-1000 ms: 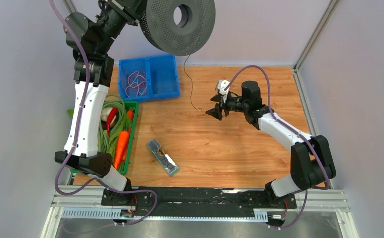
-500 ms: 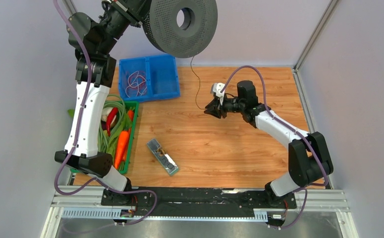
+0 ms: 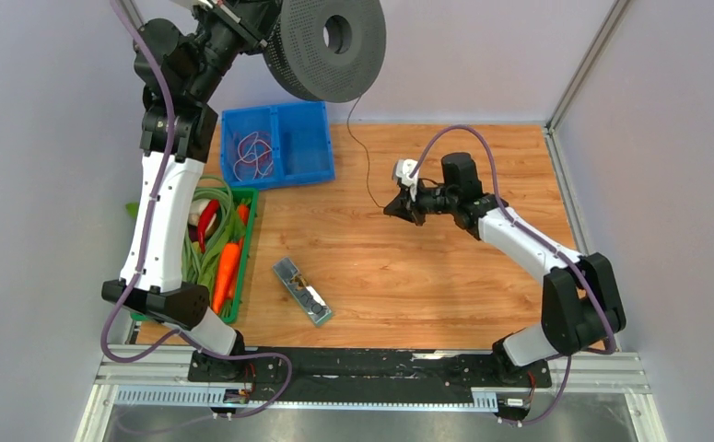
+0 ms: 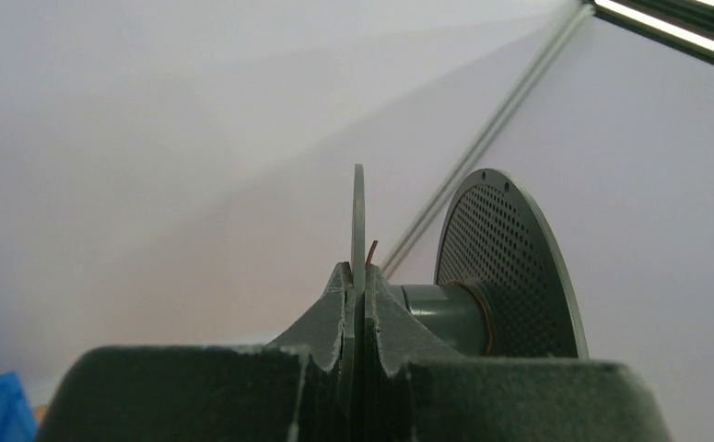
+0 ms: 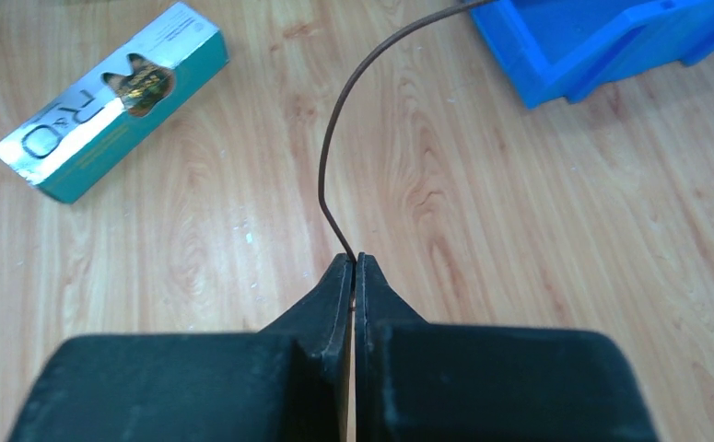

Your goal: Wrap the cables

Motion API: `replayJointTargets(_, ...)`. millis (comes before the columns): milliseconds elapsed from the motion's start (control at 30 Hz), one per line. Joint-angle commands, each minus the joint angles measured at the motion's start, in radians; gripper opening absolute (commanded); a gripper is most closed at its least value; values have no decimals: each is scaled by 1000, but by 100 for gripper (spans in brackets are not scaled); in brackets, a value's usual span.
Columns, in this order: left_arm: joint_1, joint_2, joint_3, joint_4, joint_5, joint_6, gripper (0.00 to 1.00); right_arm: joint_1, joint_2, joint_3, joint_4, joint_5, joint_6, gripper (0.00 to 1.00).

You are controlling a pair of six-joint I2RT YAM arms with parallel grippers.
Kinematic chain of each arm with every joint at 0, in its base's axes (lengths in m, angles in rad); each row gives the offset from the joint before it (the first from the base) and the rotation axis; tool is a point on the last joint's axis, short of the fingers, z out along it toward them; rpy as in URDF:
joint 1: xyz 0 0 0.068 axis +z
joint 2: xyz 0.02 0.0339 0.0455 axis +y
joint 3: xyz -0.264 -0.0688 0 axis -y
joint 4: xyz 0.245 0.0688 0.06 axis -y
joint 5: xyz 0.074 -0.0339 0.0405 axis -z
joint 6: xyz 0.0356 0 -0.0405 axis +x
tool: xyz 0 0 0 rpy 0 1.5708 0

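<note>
Now the cable (image 5: 321, 157) sits pinched between the right jaws.

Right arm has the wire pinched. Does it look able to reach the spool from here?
Probably yes. Only the wire hangs between the right gripper and the spool, which the left gripper holds up, and the right arm is bent, with stretch to spare.

Pale wood-grain desk (image 3: 445, 295), light sheen on it. The spool (image 3: 311, 69) is matt grey perforated plastic. Thin wire (image 5: 325, 175), smooth and dark. Blue bin (image 3: 302, 143), glossy moulded plastic. That carton (image 5: 104, 101) is teal card with shiny foil lettering. Right hand (image 5: 354, 262) matt black, faintly grainy.
</note>
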Motion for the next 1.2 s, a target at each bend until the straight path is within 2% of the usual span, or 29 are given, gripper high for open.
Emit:
replayJointTargets(0,-8,21,104,-247,-246,110,0,43,-124,4,-208,-6,-137,0)
replayJointTargets(200,-20,130,184,-490,-490,159,0,123,-269,27,-462,20,-274,0)
replayJointTargets(333,-56,163,160,-526,-531,213,0,192,-343,84,-580,37,-346,0)
replayJointTargets(433,-96,157,87,-512,-520,256,0,235,-369,147,-595,58,-369,0)
replayJointTargets(700,-186,65,-208,-434,-348,317,0,246,-302,366,-537,118,-329,0)
replayJointTargets(833,-217,16,-305,-389,-249,328,0,240,-259,440,-496,162,-303,0)
replayJointTargets(1167,-249,-109,-486,-305,-25,453,0,102,-158,583,-370,195,-133,0)
